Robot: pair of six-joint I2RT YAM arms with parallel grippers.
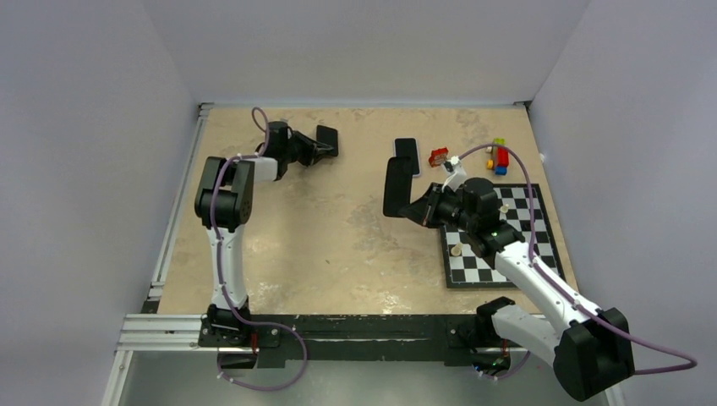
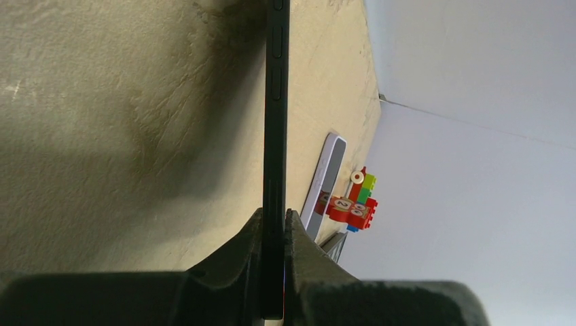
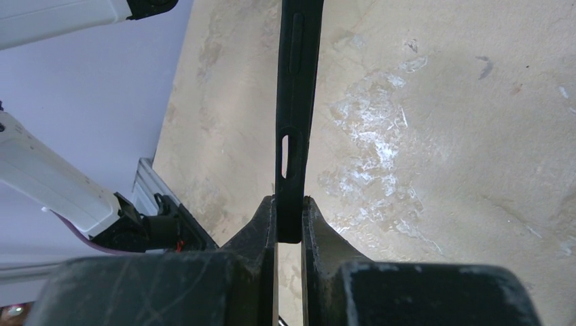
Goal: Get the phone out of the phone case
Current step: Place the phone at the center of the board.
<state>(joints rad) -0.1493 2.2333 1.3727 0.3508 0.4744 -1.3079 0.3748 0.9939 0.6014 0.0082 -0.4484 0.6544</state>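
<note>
There are two robot arms, a left arm (image 1: pixel 227 211) at the left of the frame and a right arm (image 1: pixel 541 288) at the lower right. Two phones show: a dark phone (image 1: pixel 328 139) at upper left of centre and a white-edged phone (image 1: pixel 407 154) at upper centre. There is one phone case (image 1: pixel 395 188) mid-frame, and one chessboard (image 1: pixel 499 245) at right with two pale pieces (image 1: pixel 457 250). At upper right there is one red toy (image 1: pixel 439 156) and one cluster of coloured bricks (image 1: pixel 499 156), too small to count. One table (image 1: pixel 321 245).

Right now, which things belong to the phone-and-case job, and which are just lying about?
Job: phone in left gripper; phone case in right gripper.
Lying about: second phone, toy bricks, chessboard.
</note>
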